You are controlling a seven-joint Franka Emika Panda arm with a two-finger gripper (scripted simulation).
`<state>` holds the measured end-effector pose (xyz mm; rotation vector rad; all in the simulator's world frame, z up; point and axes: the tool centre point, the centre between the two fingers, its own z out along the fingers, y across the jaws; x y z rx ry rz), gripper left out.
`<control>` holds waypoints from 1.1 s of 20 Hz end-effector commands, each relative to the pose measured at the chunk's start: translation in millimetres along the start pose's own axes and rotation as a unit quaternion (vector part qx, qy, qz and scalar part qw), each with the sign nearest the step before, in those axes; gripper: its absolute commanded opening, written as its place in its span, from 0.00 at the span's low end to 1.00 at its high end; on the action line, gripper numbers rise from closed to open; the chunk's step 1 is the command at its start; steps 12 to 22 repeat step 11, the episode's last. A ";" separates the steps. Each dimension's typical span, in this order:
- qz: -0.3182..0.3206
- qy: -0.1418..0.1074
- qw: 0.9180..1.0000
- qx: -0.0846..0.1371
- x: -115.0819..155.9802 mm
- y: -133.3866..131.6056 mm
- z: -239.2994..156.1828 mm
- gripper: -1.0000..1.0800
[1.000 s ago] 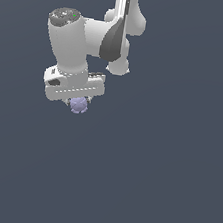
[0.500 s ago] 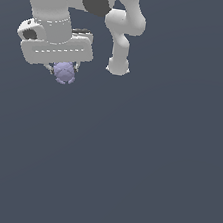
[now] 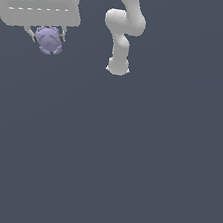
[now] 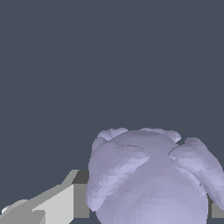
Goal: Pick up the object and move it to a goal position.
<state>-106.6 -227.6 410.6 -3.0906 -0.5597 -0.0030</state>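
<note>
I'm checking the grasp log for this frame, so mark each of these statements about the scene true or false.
1. The gripper is shut on the lavender object. True.
2. The object lies loose on the ground, apart from the gripper. False: it sits between the fingers, under the white hand.
3. The gripper is near the exterior view's upper left corner. True.
4. The object is a smooth red cube. False: it is a lumpy, rounded, pale purple blob.
5. The arm's base stands toward the exterior view's right of the gripper. True.

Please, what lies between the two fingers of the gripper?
The lavender object sits between the fingers of the gripper, filling the gap; both views show it.
</note>
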 end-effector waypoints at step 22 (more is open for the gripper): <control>-0.001 -0.001 1.000 0.000 -17.2 13.8 -37.6 0.00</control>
